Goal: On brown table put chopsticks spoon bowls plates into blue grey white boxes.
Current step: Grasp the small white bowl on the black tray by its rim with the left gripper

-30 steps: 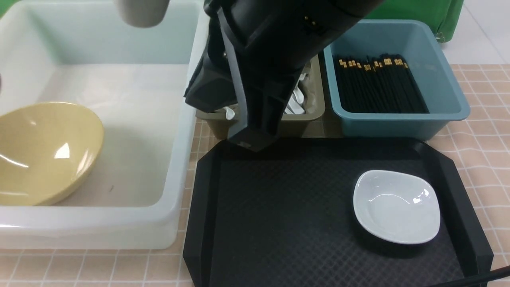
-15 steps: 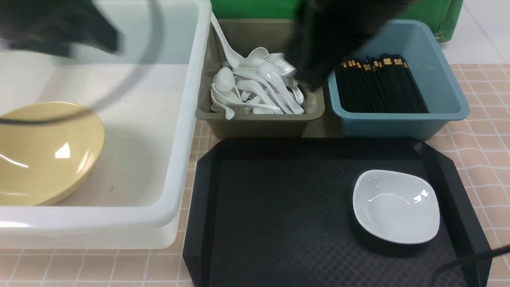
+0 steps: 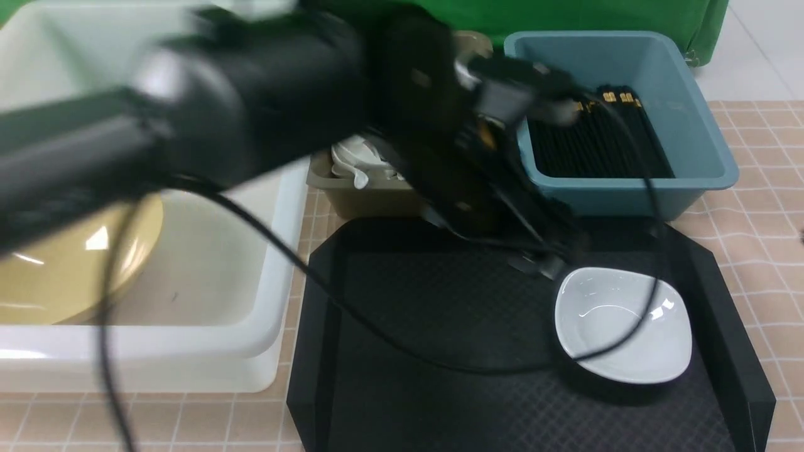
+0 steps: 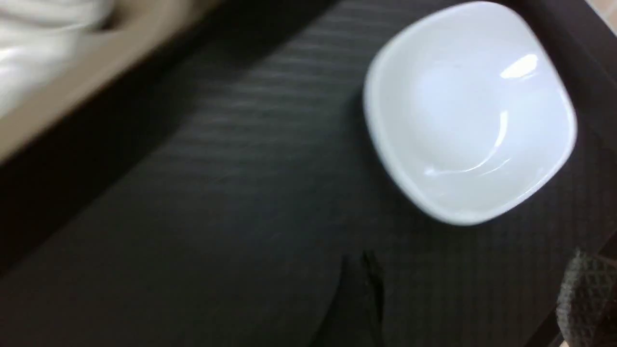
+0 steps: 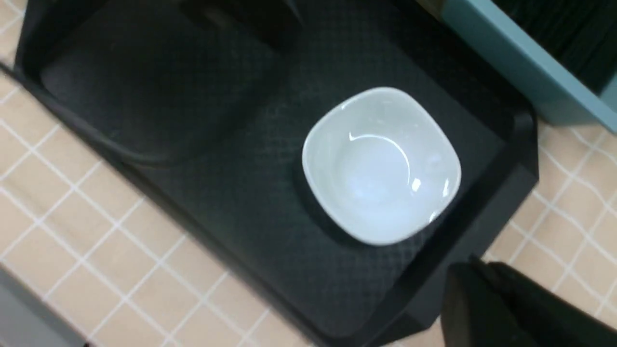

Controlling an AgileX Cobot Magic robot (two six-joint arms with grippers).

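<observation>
The small white plate (image 3: 622,326) sits on the right side of the black tray (image 3: 427,351). My left arm stretches blurred across the front view, and its gripper (image 3: 543,263) hangs just beyond the plate's far-left rim. In the left wrist view this gripper (image 4: 470,296) is open and empty, with the plate (image 4: 470,111) ahead of it. The yellow bowl (image 3: 63,276) lies in the white box (image 3: 276,263). White spoons (image 3: 352,157) fill the grey box (image 3: 370,198), mostly hidden by the arm. Black chopsticks (image 3: 603,138) lie in the blue box (image 3: 628,188). My right gripper (image 5: 482,289) is shut, above the table beside the tray and the plate (image 5: 381,164).
The brown checked table (image 3: 754,157) shows to the right of the tray and along the front edge. A black cable (image 3: 440,361) from the left arm loops over the tray and across the plate. Green fabric (image 3: 565,16) stands behind the boxes.
My left arm has swung from over the white box to the right and down to the tray, beside the white plate. It now covers most of the grey box. The dishes have not moved.
</observation>
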